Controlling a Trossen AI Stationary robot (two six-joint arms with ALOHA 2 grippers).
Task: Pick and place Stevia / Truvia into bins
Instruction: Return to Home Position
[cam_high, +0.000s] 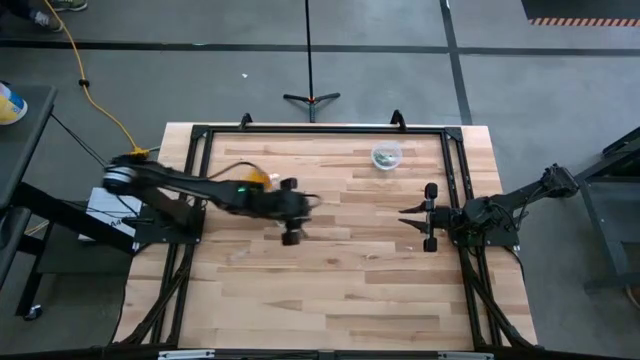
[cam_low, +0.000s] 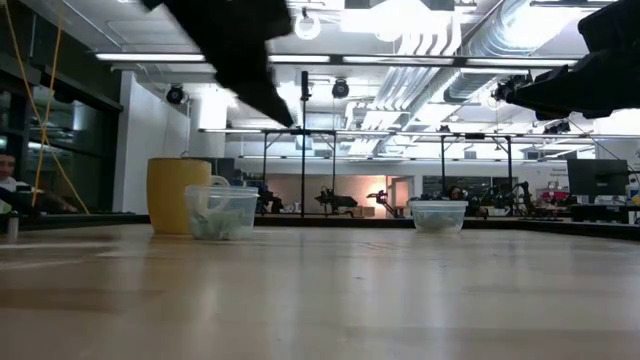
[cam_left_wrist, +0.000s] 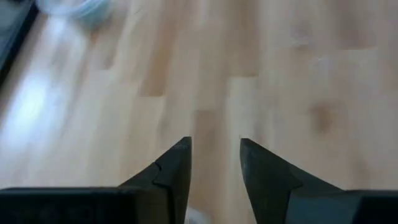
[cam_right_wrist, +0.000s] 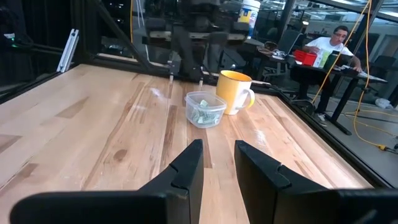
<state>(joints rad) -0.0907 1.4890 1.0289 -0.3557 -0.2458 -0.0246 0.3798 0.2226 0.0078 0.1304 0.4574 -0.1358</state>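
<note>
Yellow mug (cam_right_wrist: 235, 92), 2 bluish cups (cam_low: 221, 211), pale wooden table (cam_right_wrist: 93, 124).

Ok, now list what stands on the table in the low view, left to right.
Yellow mug → left clear cup, packets inside, its edge overlapping the mug → right clear cup.

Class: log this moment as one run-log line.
left gripper: open, empty, over table | right gripper: open, empty, right table edge | clear cup beside orange mug: packets inside | other clear cup: packets inside
</note>
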